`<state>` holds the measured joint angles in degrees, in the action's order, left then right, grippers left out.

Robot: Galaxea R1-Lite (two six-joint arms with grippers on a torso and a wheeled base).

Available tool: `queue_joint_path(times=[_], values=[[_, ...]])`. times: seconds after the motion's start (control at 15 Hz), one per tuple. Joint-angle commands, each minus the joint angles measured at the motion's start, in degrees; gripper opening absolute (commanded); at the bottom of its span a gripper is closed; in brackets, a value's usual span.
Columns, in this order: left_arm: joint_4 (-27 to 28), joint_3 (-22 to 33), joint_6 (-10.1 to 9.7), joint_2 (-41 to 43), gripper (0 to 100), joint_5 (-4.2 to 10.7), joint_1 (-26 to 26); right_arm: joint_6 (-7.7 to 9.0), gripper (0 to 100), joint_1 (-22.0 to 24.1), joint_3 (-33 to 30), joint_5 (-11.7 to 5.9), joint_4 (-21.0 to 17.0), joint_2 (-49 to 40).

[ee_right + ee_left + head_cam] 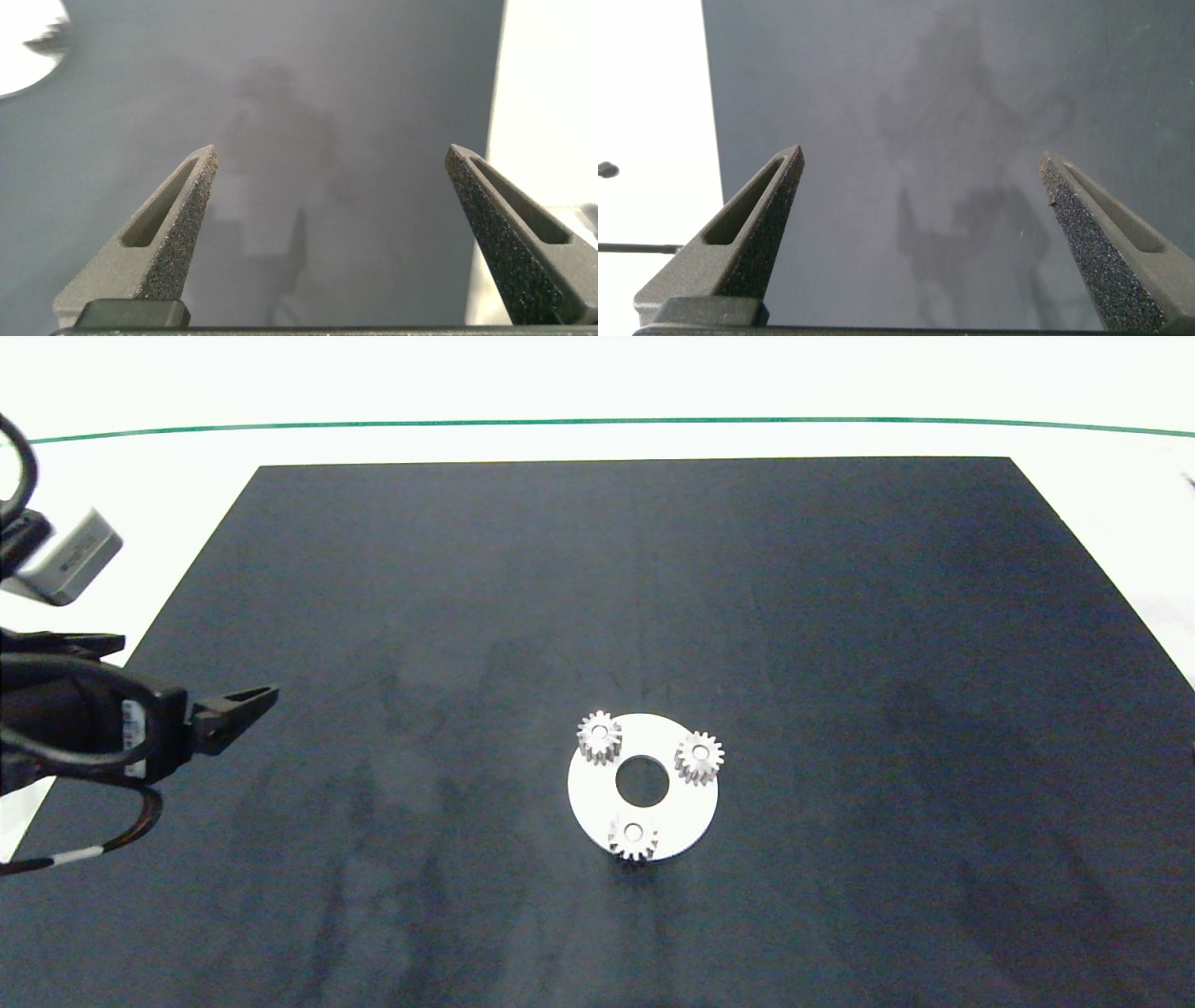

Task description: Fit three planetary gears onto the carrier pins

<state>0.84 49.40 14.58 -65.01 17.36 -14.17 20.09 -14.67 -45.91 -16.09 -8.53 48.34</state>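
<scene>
On a black mat lies the white round disc point(686, 807) with a large centre hole. Three silvery planetary gears sit on it in a triangle: one at the far left point(599, 735), one at the far right point(699, 756), one at the near edge point(633, 836). The carrier pins show only as pale spots in the gears' centre holes. My left gripper point(923, 154) is open and empty over bare mat, well to the left of the disc; both of its fingers point(245, 702) show in the head view. My right gripper point(332, 149) is open and empty, with an edge of the disc point(19, 56) in its view.
The black mat point(840, 616) covers most of the white table point(168, 476). A green line point(597, 421) runs along the table's far side. The left arm's cables point(121, 831) hang over the mat's left edge. The right arm is outside the head view.
</scene>
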Motion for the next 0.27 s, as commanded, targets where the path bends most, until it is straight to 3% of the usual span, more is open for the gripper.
queue_joint_path(times=[0.07, 0.27], values=[[-1.54, -12.75, -1.84, 17.55, 100, 2.06, 1.42, -4.36, 100, 15.02, 11.46, -0.26, 12.49, -5.18], [-1.54, -21.18, -2.36, 29.15, 100, 1.98, 6.17, -7.35, 100, 17.83, 17.35, -0.70, 13.19, -13.97]])
